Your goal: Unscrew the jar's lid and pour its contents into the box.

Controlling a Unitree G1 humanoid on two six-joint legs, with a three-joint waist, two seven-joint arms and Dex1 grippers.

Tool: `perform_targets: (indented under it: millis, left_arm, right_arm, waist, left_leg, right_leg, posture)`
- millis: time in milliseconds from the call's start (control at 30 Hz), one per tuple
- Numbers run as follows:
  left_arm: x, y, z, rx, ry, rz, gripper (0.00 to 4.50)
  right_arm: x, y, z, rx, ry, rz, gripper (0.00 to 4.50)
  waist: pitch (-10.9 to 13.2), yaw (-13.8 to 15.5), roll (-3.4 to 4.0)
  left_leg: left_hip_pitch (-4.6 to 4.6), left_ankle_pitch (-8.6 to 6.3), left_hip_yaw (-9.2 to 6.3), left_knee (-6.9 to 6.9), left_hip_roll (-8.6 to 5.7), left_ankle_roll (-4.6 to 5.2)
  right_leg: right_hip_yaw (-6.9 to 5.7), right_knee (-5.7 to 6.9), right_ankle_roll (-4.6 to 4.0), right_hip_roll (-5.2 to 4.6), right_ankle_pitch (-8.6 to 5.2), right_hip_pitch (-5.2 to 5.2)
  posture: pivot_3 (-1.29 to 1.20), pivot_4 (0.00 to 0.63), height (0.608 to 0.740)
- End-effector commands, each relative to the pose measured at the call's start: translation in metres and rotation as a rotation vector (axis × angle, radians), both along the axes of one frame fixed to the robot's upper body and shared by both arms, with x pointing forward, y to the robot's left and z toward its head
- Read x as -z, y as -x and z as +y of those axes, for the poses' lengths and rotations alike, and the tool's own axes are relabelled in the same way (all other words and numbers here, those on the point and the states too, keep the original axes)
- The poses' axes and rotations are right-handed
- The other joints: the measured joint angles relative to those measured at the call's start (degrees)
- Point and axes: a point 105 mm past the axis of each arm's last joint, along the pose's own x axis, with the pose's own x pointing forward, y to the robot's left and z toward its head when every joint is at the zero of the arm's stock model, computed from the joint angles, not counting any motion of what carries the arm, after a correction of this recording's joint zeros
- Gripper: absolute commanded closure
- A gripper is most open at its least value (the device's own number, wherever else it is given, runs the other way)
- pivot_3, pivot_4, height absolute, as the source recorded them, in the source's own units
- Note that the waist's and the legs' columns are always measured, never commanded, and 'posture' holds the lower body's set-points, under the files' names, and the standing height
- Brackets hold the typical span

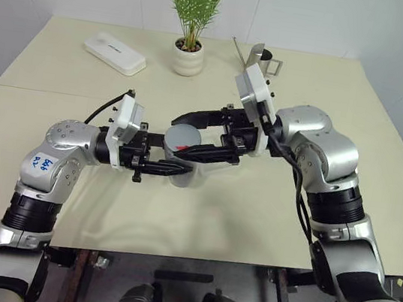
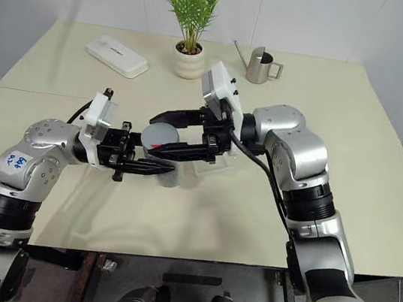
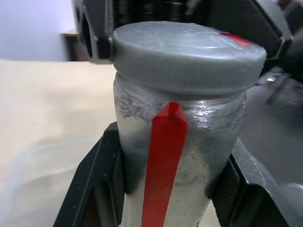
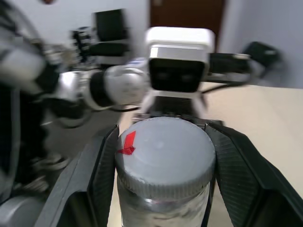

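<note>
Above the counter (image 1: 266, 229), mid-scene, the jar (image 3: 175, 156) was held off the surface between both arms. Left pincer (image 3: 170, 189) was clamped on the jar's body, red stripe facing its camera. Right pincer (image 4: 163, 175) was clamped on the grey lid (image 4: 163, 151), still seated. The box (image 2: 219, 161) lay just behind.

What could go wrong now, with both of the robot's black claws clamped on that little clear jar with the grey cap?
The small clear jar with the red stripe is held above the table by the left gripper; if it slips as the right gripper twists the round grey screw lid, it could drop. The shallow clear plastic box lies right under the right gripper, so a stray move might knock it.
</note>
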Motion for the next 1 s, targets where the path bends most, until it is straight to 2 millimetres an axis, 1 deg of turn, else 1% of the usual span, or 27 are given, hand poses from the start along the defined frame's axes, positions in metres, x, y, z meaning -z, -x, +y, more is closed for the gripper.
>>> perform_targets:
  millis: [33, 133, 200, 300, 333, 467, 533, 667, 767, 867, 1000]
  left_arm:
    - [0.0, 0.006, -0.01, 0.07, 0.016, 0.008, 2.6]
    - [0.0, 0.005, -0.009, 0.056, 0.021, 0.003, 2.6]
    - [-0.001, 0.003, -0.006, 0.038, 0.025, 0.0, 2.6]
    - [-0.002, -0.001, 0.0, -0.008, 0.028, -0.009, 2.6]
    - [-0.003, -0.003, 0.003, -0.026, 0.034, -0.009, 2.6]
    - [-0.001, -0.011, 0.014, -0.12, 0.043, -0.002, 2.6]
    - [0.001, -0.016, 0.017, -0.17, 0.044, 0.004, 2.6]
    - [0.005, -0.024, 0.017, -0.232, 0.036, 0.003, 2.6]
    - [0.003, -0.025, 0.014, -0.233, 0.043, -0.001, 2.6]
    - [0.0, -0.026, 0.011, -0.232, 0.047, -0.004, 2.6]
    - [0.001, -0.025, 0.009, -0.212, 0.035, -0.006, 2.6]
  right_arm:
    - [-0.014, 0.01, 0.003, -0.066, -0.014, -0.069, 1.94]
    - [-0.015, 0.006, 0.002, -0.038, -0.021, -0.04, 1.94]
    - [-0.015, 0.006, 0.0, -0.032, -0.026, 0.009, 1.22]
    - [-0.023, -0.001, -0.002, 0.033, -0.09, -0.012, 0.24]
    - [-0.024, -0.002, -0.004, 0.046, -0.103, -0.018, 0.02]
    - [-0.026, -0.003, -0.013, 0.099, -0.141, -0.036, 0.02]
    - [-0.023, -0.001, -0.013, 0.11, -0.15, -0.044, 0.02]
    - [-0.014, 0.005, -0.003, 0.136, -0.152, -0.055, 0.02]
    - [-0.006, 0.0, 0.006, 0.191, -0.146, -0.078, 0.02]
    - [-0.003, -0.006, 0.012, 0.239, -0.143, -0.082, 0.02]
    - [0.0, -0.017, 0.025, 0.288, -0.13, -0.082, 0.02]
  waist:
    - [0.0, 0.01, 0.0]
    - [0.0, 0.02, 0.0]
    - [0.0, 0.02, 0.0]
    - [0.0, 0.02, 0.0]
    - [0.0, 0.02, 0.0]
    - [0.0, 0.02, 0.0]
    - [0.0, 0.05, 0.0]
    - [0.0, 0.06, 0.0]
    - [0.0, 0.04, 0.0]
    - [0.0, 0.03, 0.0]
    - [0.0, 0.0, 0.0]
  left_leg:
    - [0.0, 0.0, 0.0, 0.01, 0.0, 0.0]
    - [-0.01, 0.0, 0.0, 0.02, -0.01, 0.0]
    - [-0.01, 0.0, -0.01, 0.02, 0.0, 0.0]
    - [-0.01, 0.0, -0.01, 0.05, 0.0, 0.0]
    - [-0.01, 0.0, -0.01, 0.06, 0.0, 0.0]
    - [-0.01, 0.0, -0.02, 0.05, 0.0, -0.01]
    - [-0.01, 0.0, -0.04, 0.03, 0.0, -0.01]
    - [-0.01, 0.0, -0.05, 0.01, -0.01, -0.01]
    - [-0.02, 0.0, -0.03, 0.02, -0.01, -0.01]
    - [-0.01, 0.01, -0.03, 0.03, -0.01, -0.03]
    - [-0.01, 0.02, -0.03, 0.03, 0.0, -0.05]
  right_leg:
    - [-0.01, 0.01, 0.0, 0.0, 0.0, 0.0]
    - [-0.02, 0.01, 0.0, -0.01, 0.0, 0.0]
    - [-0.02, 0.01, 0.0, -0.01, 0.0, 0.0]
    - [-0.01, 0.03, 0.0, -0.01, 0.0, 0.01]
    - [-0.01, 0.03, 0.0, -0.02, 0.0, 0.01]
    - [0.0, 0.03, 0.0, -0.02, 0.0, 0.01]
    - [-0.01, 0.03, 0.0, -0.03, 0.0, 0.01]
    - [-0.02, 0.04, 0.0, -0.03, 0.0, 0.0]
    - [-0.01, 0.04, 0.0, -0.03, 0.0, 0.0]
    - [0.0, 0.04, 0.0, -0.03, 0.0, 0.0]
    - [0.0, 0.06, 0.0, -0.01, 0.0, -0.01]
  posture:
    - [0.0, 0.15, 0.74]
    - [0.0, 0.15, 0.74]
    - [0.0, 0.15, 0.74]
    - [0.0, 0.15, 0.74]
    - [0.0, 0.15, 0.74]
    - [0.0, 0.15, 0.74]
    - [0.0, 0.15, 0.74]
    - [0.0, 0.15, 0.74]
    - [0.0, 0.15, 0.74]
    - [0.0, 0.15, 0.74]
    - [0.0, 0.15, 0.74]
